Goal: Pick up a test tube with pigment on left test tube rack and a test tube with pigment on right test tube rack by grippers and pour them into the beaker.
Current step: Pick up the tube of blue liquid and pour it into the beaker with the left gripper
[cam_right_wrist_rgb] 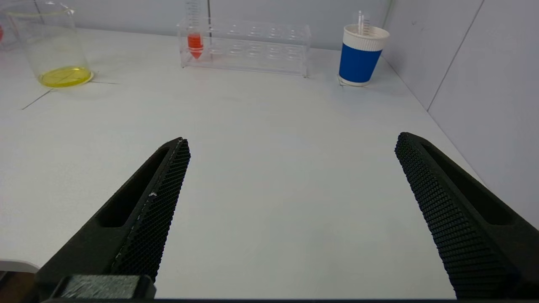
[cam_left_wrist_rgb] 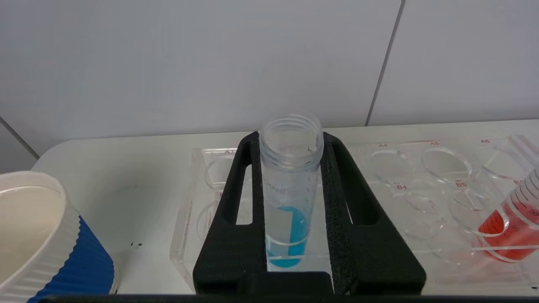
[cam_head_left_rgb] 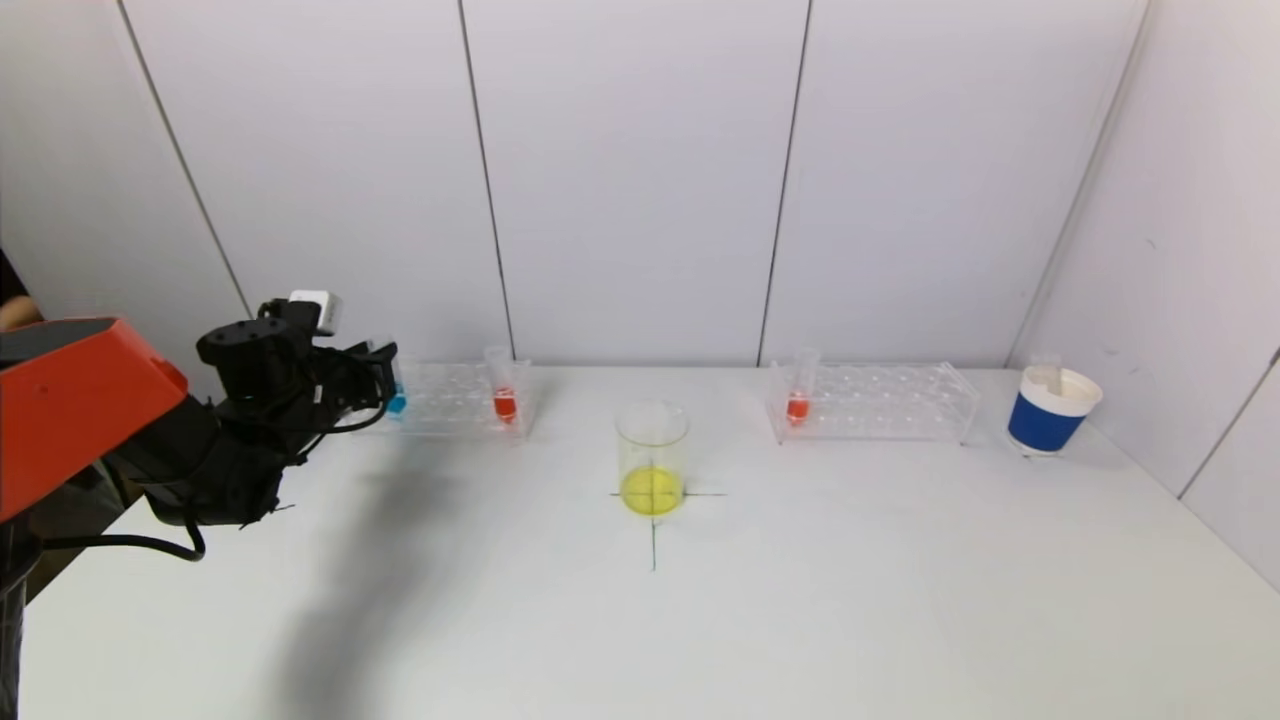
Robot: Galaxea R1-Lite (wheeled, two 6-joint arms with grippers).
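Item: blue-pigment test tube (cam_left_wrist_rgb: 290, 185), seated in left rack (cam_left_wrist_rgb: 421, 198), clamped by left claw (cam_left_wrist_rgb: 290, 219); right claw (cam_right_wrist_rgb: 290, 198) gaped idle over desk (cam_right_wrist_rgb: 269, 126); risk: tilted withdrawal snagging rack, spilling pigment.

In head view the left claw (cam_head_left_rgb: 385, 385) is mostly masked by its own wrist; the blue tube (cam_head_left_rgb: 397, 400) is seen only as a sliver of colour. In left wrist view the tube's bottom tip is covered by the claw base, and the red tube (cam_left_wrist_rgb: 511, 223) and a cup (cam_left_wrist_rgb: 38, 244) are cut by the pic edges. Rack (cam_left_wrist_rgb: 421, 185) labels are partly too faint to be read. The right claw (cam_right_wrist_rgb: 290, 168) isn't seen in head view; its finger bases are cropped in its wrist view. The stick in the other cup (cam_right_wrist_rgb: 361, 50) is too small to be identified.
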